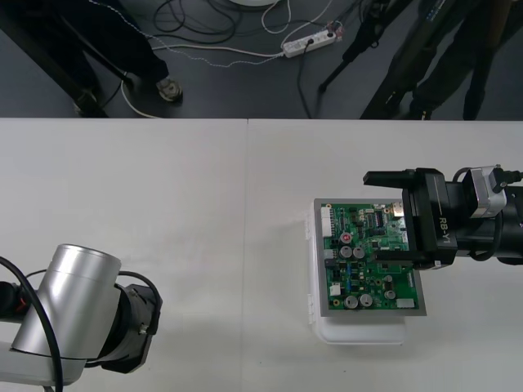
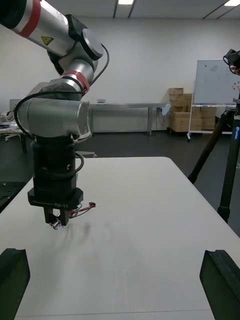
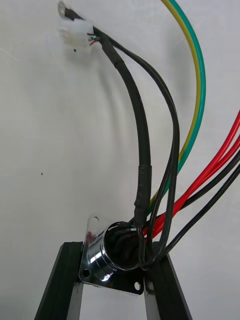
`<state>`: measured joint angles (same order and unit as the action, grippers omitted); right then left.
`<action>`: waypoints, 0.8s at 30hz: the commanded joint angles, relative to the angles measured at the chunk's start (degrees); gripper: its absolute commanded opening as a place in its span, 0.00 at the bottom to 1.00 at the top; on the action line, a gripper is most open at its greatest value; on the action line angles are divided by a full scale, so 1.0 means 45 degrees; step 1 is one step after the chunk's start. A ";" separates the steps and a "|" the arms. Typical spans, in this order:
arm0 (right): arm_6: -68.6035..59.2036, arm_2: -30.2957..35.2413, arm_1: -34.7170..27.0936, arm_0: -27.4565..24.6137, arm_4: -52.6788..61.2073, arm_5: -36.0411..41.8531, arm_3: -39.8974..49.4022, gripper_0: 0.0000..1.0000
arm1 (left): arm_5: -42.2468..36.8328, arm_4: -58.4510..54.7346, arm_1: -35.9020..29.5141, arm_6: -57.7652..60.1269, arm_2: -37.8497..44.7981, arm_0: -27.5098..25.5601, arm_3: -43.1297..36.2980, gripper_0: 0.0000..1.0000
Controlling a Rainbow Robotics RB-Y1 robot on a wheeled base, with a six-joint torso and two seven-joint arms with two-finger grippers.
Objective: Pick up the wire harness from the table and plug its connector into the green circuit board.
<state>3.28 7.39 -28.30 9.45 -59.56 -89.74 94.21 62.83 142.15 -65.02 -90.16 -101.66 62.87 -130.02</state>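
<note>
Wire harness (image 3: 143,150) tight in left end effector (image 3: 116,248); right end effector (image 1: 374,216) apart over board (image 1: 366,283)

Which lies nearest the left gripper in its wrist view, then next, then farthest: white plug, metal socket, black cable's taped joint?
1. The metal socket: clamped in the left gripper.
2. The taped joint: partway along the black cable.
3. The white plug: at the cable's far end.

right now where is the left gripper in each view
front view: left gripper, bottom left, at the silver arm's end.
right wrist view: hanging over the table, red wires in it.
left wrist view: its fingers clamp the metal socket.
shared landmark: the white table.
</note>
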 commanded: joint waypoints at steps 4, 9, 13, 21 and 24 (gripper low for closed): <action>0.0286 0.0330 -0.0233 0.0028 0.0150 -0.0057 0.0081 1.00 | 0.1545 -0.1551 -0.1136 0.1169 0.3588 -0.1628 -0.0696 0.00; 0.0130 0.0330 -0.0233 0.0028 0.0169 -0.0057 0.0081 1.00 | 0.2502 -0.2430 -0.1078 0.1188 0.5991 -0.2917 -0.0618 0.00; 0.0013 0.0330 -0.0214 0.0028 0.0169 -0.0057 0.0081 1.00 | 0.2971 -0.3035 -0.1019 0.1188 0.7338 -0.3523 -0.0598 0.00; -0.0358 0.0330 -0.0214 0.0028 0.0228 -0.0057 0.0081 1.00 | 0.3264 -0.4949 -0.0785 0.1267 1.0795 -0.4753 -0.0090 0.00; -0.0495 0.0330 -0.0214 0.0028 0.0345 -0.0057 0.0081 1.00 | 0.3361 -0.5730 -0.0433 0.1267 1.2475 -0.5359 0.0456 0.00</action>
<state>3.24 7.39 -28.30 9.45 -59.43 -89.74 94.18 74.50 119.42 -67.89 -90.16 -53.30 42.32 -130.00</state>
